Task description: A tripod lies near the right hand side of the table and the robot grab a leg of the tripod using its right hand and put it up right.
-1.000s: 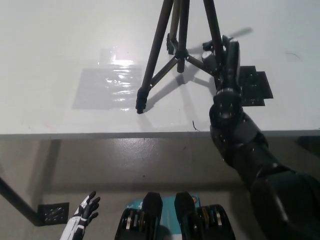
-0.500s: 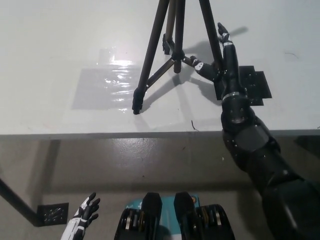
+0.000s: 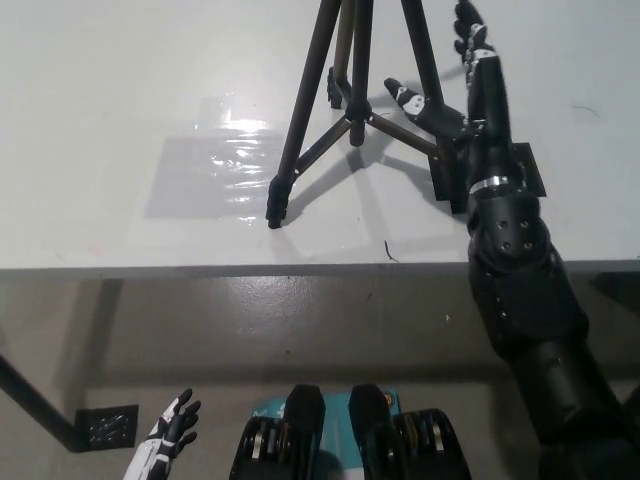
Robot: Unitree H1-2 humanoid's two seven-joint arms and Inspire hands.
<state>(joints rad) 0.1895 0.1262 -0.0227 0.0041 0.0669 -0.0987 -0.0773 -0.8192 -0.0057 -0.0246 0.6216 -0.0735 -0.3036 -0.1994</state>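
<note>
The right hand (image 3: 462,85) is spread wide and holds nothing: its fingers (image 3: 470,30) reach away up the bench and its thumb (image 3: 405,97) sticks out toward picture left. The nearest tripod leg (image 3: 422,50) passes close beside the palm, between thumb and fingers as seen from the head view, though I cannot tell whether anything touches it. Under the wrist lies a black plate (image 3: 520,165), flat on the bench (image 3: 120,80).

The tripod (image 3: 345,90) stands upright near the middle of the bench, its legs splayed and tied by spreader braces (image 3: 330,140) to a centre hub. The near-left foot (image 3: 276,212) is planted just beside a glossy patch (image 3: 215,165) of the surface. The top of the tripod runs out of the frame, so its lean cannot be judged.

The step in hand looks like the release and retreat, and doing it well means not disturbing what already stands. The hand should draw back toward the bench edge along its own forearm line, fingers kept spread, so that neither thumb nor palm hooks the close leg. A sideways sweep to picture left is the move to avoid (the brace and leg sit right there). A slow start would show any wobble early.

The left hand (image 3: 170,425) rests low at the lower left, below the bench, fingers apart and empty.
</note>
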